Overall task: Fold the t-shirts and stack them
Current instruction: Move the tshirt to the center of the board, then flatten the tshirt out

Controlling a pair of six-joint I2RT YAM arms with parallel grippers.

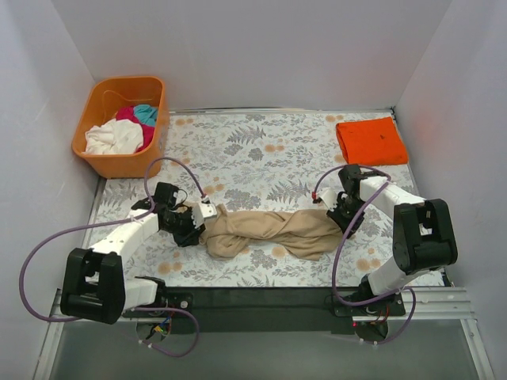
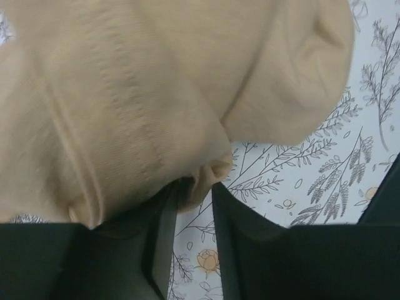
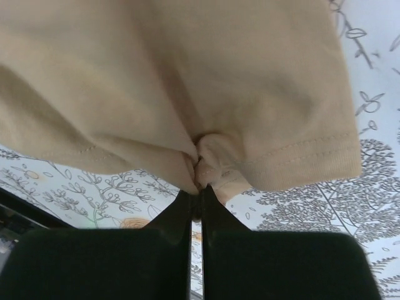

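A tan t-shirt [image 1: 269, 229] lies bunched and twisted into a rope across the near middle of the floral table. At its left end, my left gripper [image 1: 190, 220] has its jaws narrowly parted, with a fold of the tan cloth [image 2: 125, 94] at the fingertips [image 2: 195, 187]. My right gripper [image 1: 346, 218] is at the right end, shut tight on a gathered bit of hem [image 3: 206, 156]; its tips [image 3: 200, 187] sit just above the table. A folded orange t-shirt [image 1: 371, 140] lies flat at the back right.
An orange plastic basket [image 1: 119, 166] stands at the back left corner holding white [image 1: 112, 138], magenta [image 1: 127, 115] and teal [image 1: 145, 113] shirts. White walls close in the table on three sides. Purple cables loop off both arms.
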